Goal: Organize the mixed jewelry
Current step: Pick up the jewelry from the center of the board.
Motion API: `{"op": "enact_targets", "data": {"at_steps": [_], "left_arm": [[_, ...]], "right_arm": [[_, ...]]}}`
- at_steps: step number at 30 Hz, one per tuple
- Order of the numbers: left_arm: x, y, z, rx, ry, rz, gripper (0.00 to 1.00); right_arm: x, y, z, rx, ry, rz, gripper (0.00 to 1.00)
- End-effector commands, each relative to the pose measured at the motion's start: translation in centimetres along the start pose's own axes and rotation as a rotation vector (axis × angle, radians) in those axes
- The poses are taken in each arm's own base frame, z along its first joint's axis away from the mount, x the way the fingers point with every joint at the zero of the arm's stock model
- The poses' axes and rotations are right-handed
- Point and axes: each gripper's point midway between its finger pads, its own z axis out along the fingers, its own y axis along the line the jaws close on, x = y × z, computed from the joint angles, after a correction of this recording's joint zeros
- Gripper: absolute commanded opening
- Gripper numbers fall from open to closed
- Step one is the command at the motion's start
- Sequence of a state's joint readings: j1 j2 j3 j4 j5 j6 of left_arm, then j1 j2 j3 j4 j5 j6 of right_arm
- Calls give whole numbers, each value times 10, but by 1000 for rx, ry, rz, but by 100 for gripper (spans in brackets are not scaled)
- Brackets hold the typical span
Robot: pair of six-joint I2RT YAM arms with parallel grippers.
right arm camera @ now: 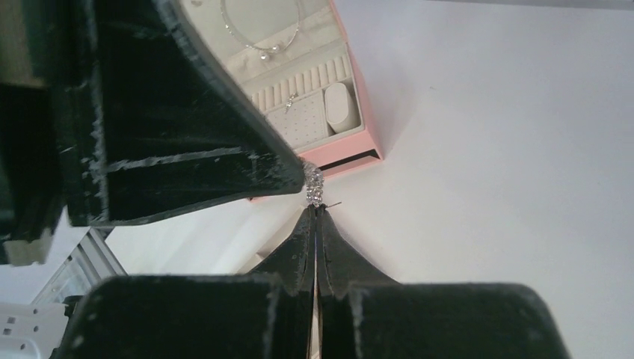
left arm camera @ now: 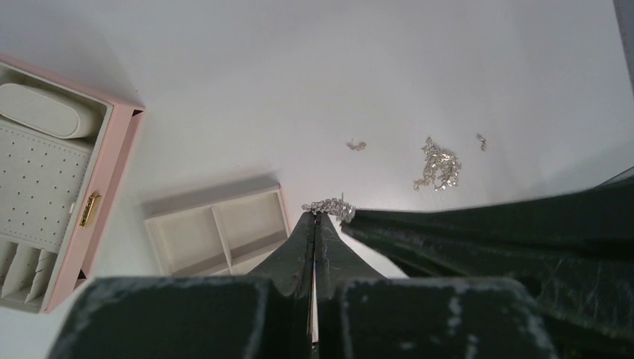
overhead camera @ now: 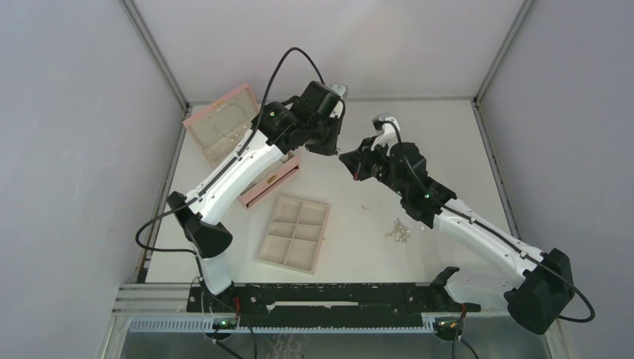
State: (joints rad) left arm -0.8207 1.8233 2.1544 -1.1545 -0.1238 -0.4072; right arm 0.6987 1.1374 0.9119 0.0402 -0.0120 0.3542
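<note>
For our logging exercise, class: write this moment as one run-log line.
left gripper: shut on sparkly piece | right gripper: shut on same piece | loose jewelry: on table

Table [overhead camera: 448,134] open at far right; tray [overhead camera: 295,233], pink box [overhead camera: 224,123], jewelry pile [overhead camera: 398,232] obstruct

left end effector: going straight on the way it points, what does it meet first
Probably the right end effector, tip to tip with it at the sparkly piece both pinch; depth is unclear.
</note>
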Motion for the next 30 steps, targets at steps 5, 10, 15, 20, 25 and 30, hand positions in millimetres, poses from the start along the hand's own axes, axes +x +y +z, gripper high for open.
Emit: {"op": "enact_targets", "data": {"at_steps": [5,10,15,20,25,30], "left_arm": [[-10,-5,-18,50,-58,43,0],[-8,-8,-15,62,-48,55,0],[-8,-6,-16,56,-49,55,0],[-9,-3,-17,45,-55,55,0],[-8,3,-18,29,-58,50,0],[-7,13,-19,5,-59,45,0]], "right_arm": [[-41,5,-14,-116,-34,106,0],[-40,12,-18,-183,33,85,0],[-39,13,-21,-207,84,70,0],[-35,7,-23,-196,108,91,0],[-30,8,-26,-232,155,136,0],[-24,3,-35,-269,291,242,0]]}}
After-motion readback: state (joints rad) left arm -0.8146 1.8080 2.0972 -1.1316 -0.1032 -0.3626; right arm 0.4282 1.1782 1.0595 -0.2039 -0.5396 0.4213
